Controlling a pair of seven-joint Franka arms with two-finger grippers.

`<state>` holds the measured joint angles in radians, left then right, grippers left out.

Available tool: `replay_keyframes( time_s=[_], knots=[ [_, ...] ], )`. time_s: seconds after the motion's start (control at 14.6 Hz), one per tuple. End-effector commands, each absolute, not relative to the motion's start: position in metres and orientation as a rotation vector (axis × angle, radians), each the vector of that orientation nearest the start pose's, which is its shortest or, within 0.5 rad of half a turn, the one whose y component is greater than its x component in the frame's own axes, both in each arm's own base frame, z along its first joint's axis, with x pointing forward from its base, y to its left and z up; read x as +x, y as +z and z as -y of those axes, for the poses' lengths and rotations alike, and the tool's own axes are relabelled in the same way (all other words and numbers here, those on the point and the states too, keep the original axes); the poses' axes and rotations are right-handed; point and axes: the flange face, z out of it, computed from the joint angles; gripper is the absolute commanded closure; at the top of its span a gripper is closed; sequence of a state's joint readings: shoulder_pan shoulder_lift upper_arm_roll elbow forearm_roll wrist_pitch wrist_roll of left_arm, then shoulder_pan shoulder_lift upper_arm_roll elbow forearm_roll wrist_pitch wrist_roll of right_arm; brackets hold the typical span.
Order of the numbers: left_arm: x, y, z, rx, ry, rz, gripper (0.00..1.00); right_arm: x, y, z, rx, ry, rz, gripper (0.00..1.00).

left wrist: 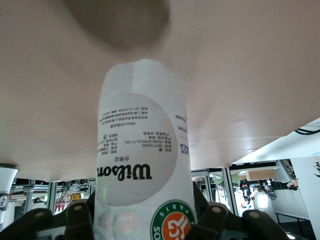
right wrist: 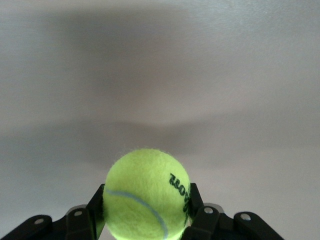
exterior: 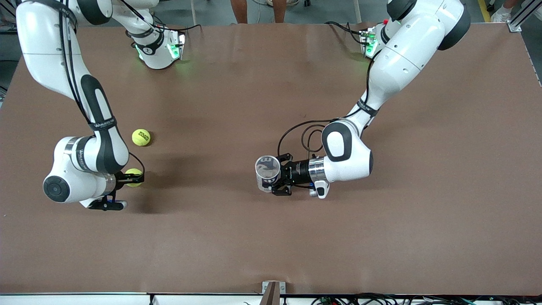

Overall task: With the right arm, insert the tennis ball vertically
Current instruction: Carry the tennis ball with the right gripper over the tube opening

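Observation:
My right gripper is shut on a yellow-green tennis ball and holds it just above the table at the right arm's end. In the right wrist view the ball sits between the two black fingers. My left gripper is shut on a clear Wilson ball can near the table's middle; the can stands upright with its open mouth up. The left wrist view shows the can's label between the fingers.
A second tennis ball lies on the brown table, farther from the front camera than the held ball. The two arm bases stand along the table's far edge. Black cables loop by the left wrist.

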<state>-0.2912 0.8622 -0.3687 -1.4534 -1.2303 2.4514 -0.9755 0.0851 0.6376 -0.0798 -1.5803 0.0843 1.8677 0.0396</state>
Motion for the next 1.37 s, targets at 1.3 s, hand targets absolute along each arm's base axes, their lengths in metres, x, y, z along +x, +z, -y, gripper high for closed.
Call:
replay_keyframes(
  time_s=[1.3],
  knots=[
    [0.608, 0.202, 0.421, 1.669, -0.855, -1.546, 0.34, 0.592, 0.44, -0.425, -2.854, 0.04, -0.721, 0.51]
  ],
)
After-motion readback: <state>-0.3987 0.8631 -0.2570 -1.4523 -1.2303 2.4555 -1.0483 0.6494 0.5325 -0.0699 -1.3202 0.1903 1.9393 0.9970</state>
